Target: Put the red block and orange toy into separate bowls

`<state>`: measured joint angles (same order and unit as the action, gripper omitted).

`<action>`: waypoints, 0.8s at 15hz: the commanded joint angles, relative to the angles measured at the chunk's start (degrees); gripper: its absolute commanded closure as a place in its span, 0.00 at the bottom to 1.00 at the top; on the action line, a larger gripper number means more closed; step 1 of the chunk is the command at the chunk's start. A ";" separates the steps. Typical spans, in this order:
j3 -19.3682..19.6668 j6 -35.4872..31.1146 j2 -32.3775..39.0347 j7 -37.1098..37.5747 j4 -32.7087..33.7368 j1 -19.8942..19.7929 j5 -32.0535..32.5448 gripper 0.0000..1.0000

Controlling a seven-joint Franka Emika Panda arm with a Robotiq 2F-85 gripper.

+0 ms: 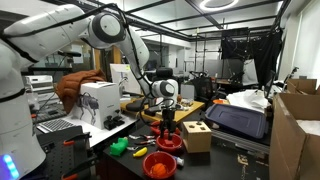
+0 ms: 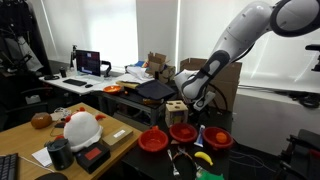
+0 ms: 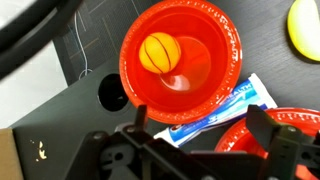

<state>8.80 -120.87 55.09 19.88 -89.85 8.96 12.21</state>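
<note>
In the wrist view the orange toy [image 3: 160, 52], a small orange ball, lies inside a glossy red bowl [image 3: 226, 45]. A second red bowl [image 3: 288, 132] shows at the lower right, partly behind a finger. My gripper [image 3: 203, 125] hangs above the gap between them, open and empty. In both exterior views the gripper [image 1: 168, 120] [image 2: 190, 112] hovers over the red bowls [image 1: 168, 143] [image 2: 183, 132]. The nearer bowl [image 1: 150, 160] holds the orange toy [image 1: 158, 168]. I cannot make out the red block in any view.
A blue and white toothpaste tube [image 3: 232, 100] lies between the two bowls. A yellow piece [image 3: 305, 25] [image 2: 203, 158] and a green toy [image 1: 120, 147] lie near them. The tan wooden box [image 1: 197, 135] [image 2: 176, 108] stands beside the bowls. A third red bowl [image 2: 152, 140] sits alongside.
</note>
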 commanded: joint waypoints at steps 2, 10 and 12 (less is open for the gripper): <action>-4.28 -5.49 -10.35 -7.57 -8.46 -4.36 -3.79 0.00; -9.12 -11.28 -24.39 -20.05 -21.60 -11.56 -12.24 0.00; -9.73 -12.07 -27.71 -22.84 -24.54 -12.89 -14.11 0.00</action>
<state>0.55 -130.41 34.61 1.24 -106.83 -1.68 1.02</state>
